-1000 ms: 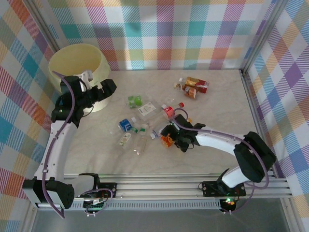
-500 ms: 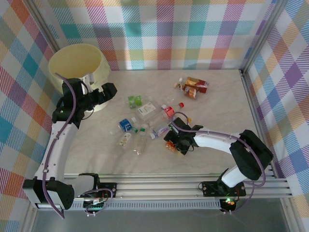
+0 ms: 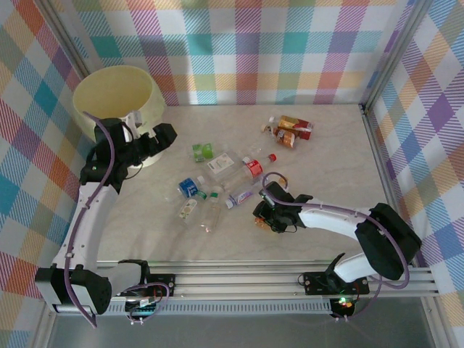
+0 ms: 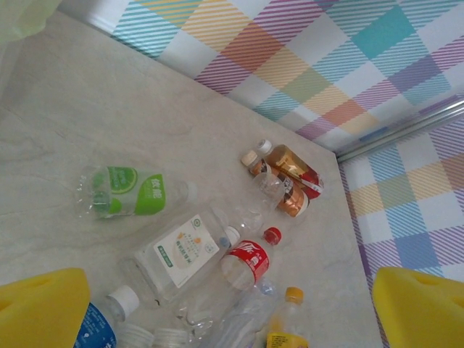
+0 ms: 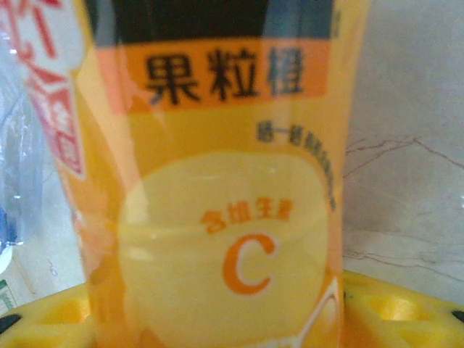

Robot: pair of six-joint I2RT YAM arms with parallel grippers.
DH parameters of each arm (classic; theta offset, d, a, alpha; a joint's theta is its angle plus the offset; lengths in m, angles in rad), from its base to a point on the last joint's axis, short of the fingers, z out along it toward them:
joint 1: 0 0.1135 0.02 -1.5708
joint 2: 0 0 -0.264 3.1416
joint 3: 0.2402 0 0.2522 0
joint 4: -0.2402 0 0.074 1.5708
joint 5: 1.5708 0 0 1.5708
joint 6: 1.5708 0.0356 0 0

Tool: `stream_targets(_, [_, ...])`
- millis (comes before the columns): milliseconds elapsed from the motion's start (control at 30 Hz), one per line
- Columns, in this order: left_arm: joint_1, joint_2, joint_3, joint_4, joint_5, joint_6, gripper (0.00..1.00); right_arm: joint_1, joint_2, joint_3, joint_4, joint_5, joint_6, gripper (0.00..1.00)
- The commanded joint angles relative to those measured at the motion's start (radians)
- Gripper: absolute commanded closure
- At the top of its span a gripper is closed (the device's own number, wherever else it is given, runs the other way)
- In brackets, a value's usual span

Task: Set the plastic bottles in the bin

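My right gripper (image 3: 265, 217) is low over the table, right of the bottle cluster, shut on an orange-labelled plastic bottle (image 5: 225, 203). That bottle stands between its yellow fingers (image 5: 402, 308) in the right wrist view. My left gripper (image 3: 164, 135) hangs open and empty beside the pale-yellow bin (image 3: 116, 94) at the back left. On the table lie a green-labelled bottle (image 4: 130, 194), a white-labelled bottle (image 4: 181, 250), a red-labelled bottle (image 4: 250, 259) and a blue-labelled bottle (image 3: 188, 188). Two brown and red bottles (image 3: 290, 130) lie apart at the back right.
Two clear crushed bottles (image 3: 203, 210) lie at the near side of the cluster. Checked walls enclose the table (image 3: 333, 174), with a metal rail (image 3: 377, 152) along its right edge. Bare tabletop stretches behind my right arm.
My right gripper has shut on the orange-labelled bottle. The left arm has barely moved.
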Motion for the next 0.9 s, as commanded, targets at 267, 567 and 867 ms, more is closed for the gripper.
stream_targets(267, [-0.117,-0.021,-0.067,0.149,0.087,-0.142,0.00,0.003,-0.005,0.101,-0.074,0.048,-0.383,0.57])
stream_targets(567, [-0.285,0.020,-0.147,0.233,0.047,-0.221,0.00,0.003,-0.127,0.128,0.023,0.080,-0.578,0.63])
stream_targets(867, [-0.378,0.173,-0.122,0.396,0.176,-0.234,0.00,0.003,-0.131,0.261,0.109,-0.104,-0.855,0.65])
